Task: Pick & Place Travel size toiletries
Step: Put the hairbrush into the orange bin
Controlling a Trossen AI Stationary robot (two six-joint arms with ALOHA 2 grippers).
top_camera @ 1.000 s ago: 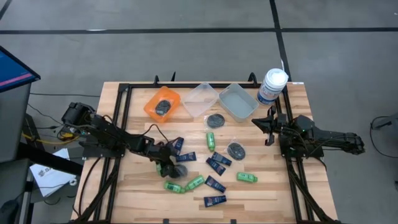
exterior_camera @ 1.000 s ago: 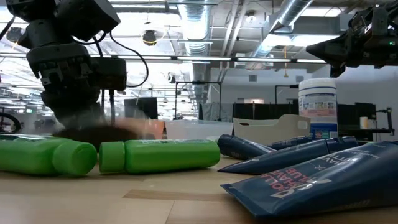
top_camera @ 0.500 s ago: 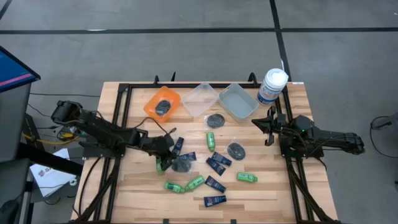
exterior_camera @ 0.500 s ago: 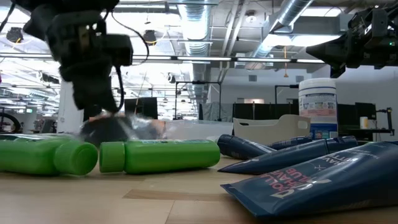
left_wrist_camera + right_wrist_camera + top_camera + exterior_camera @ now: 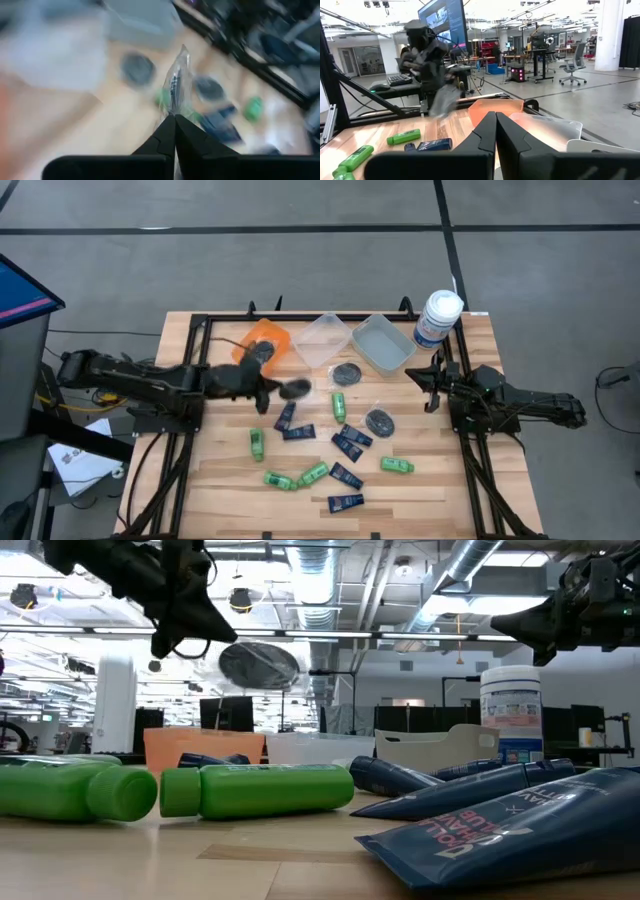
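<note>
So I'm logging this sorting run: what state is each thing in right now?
left gripper: shut on wrapped tin, raised off the table
wrapped tin: in the air beside the orange bin
orange bin: holds one dark tin
two clear bins: look empty
right gripper: shut, holding nothing, waiting at the right edge
white jar: upright, lid on

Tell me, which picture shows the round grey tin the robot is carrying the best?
The low view: the round grey tin hangs clear in the air beside the left tool. From above it is a small smudge. The left wrist view shows only its edge and wrapper, and the right wrist view blurs it.
</note>
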